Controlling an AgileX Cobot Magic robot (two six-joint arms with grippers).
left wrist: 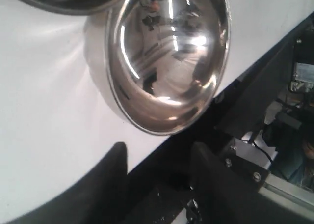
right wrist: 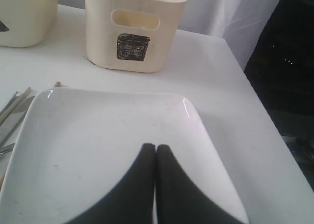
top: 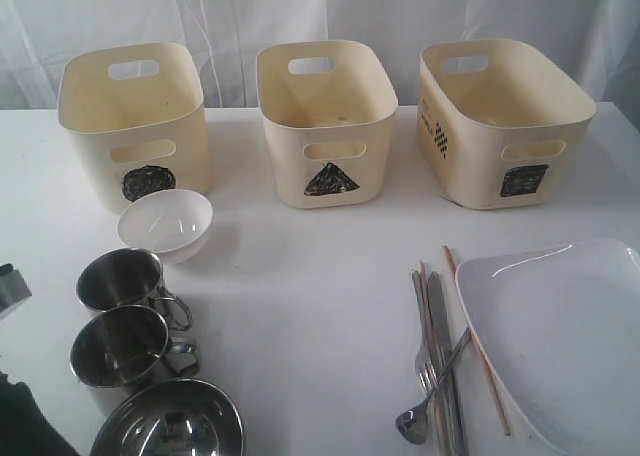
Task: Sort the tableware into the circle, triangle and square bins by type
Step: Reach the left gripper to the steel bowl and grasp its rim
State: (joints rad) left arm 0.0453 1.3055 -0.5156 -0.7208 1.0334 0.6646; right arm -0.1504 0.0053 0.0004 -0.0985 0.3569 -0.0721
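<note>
Left hand (left wrist: 158,153) hung released and empty near the shiny round steel bowl (left wrist: 167,62) at the white worktop's (left wrist: 44,111) seven o'clock edge. I feared a glancing pinch on its slick rim would skid it overboard.

A plain white surface (top: 320,276) spreads across the scene; a white pleated curtain (top: 250,16) hangs behind it; past the surface's edge, the left wrist view shows a grey metal bracket (left wrist: 245,167) with screws; beside it lie dark cables (left wrist: 282,128).
</note>
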